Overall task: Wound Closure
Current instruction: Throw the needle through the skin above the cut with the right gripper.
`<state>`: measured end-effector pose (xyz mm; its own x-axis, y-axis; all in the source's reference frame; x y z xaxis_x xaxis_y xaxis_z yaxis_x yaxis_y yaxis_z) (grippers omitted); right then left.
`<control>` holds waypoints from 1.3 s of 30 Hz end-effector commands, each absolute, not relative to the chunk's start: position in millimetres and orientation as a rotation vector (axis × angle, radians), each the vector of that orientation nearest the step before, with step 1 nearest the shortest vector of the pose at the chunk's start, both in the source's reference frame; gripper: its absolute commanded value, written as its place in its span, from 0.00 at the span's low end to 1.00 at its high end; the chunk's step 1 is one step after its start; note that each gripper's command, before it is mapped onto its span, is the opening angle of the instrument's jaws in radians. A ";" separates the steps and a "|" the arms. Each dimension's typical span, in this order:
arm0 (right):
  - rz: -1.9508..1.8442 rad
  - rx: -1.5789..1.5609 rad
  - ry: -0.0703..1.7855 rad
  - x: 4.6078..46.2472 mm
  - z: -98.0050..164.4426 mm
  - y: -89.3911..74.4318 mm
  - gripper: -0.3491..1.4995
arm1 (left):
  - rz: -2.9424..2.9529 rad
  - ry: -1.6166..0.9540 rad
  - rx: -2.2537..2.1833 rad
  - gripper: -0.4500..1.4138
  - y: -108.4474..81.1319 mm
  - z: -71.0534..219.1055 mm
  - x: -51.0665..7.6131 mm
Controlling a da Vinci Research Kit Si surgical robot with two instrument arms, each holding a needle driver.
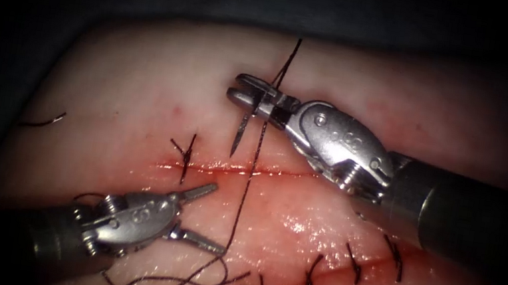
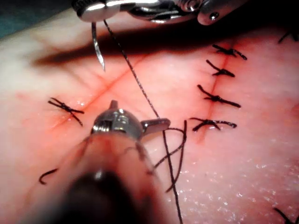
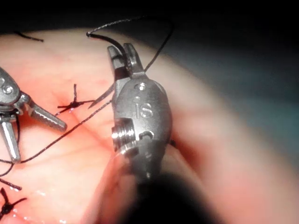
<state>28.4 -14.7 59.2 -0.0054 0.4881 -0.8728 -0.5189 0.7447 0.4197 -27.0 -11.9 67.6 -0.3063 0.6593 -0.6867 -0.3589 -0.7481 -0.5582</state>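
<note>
My right tool point(image 1: 236, 88) comes in from the right, its jaws shut on the curved needle point(image 1: 239, 135) near its middle. The needle's point hangs down just above the tissue point(image 1: 142, 79), on the far side of the cut point(image 1: 230, 168), not in it. Dark thread point(image 1: 246, 188) runs from above the jaws down across the cut and loops beside my left tool point(image 1: 212, 218). That tool is open and holds nothing, on the near side of the cut. The right wrist view shows the needle point(image 3: 100, 100) below the shut jaws. The left wrist view shows the needle point(image 2: 98, 49) hanging from my right tool.
One tied stitch point(image 1: 188, 156) crosses the cut's left end. A second closed line with several stitches point(image 1: 353, 265) runs at the lower right. A cut end of thread point(image 1: 42, 123) lies at far left. Red fluid wets the tissue around the cut.
</note>
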 end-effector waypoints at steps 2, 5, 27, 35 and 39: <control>0.746 -0.042 1.375 29.4 60.3 -14.5 0.00 | 2.088 -0.412 -1.326 0.45 -12.1 68.1 -28.0; 0.672 -0.091 1.387 29.4 60.9 -14.6 0.00 | 2.088 -0.415 -1.334 0.45 -12.3 68.2 -28.4; 0.529 -0.250 1.460 30.2 61.8 -13.7 0.00 | 2.083 -0.442 -1.360 0.44 -12.2 66.2 -30.1; 0.474 -0.306 1.448 29.9 63.0 -13.4 0.00 | 2.082 -0.444 -1.363 0.43 -11.9 66.8 -30.2; 0.439 -0.332 1.432 29.8 63.0 -13.4 0.00 | 2.081 -0.450 -1.369 0.42 -11.8 67.2 -30.2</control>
<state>28.9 -14.2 63.0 0.0854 0.0904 -0.9922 -0.4810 0.8759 0.0384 -29.5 -12.2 67.0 -0.2892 0.6477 -0.7048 -0.2972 -0.7607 -0.5771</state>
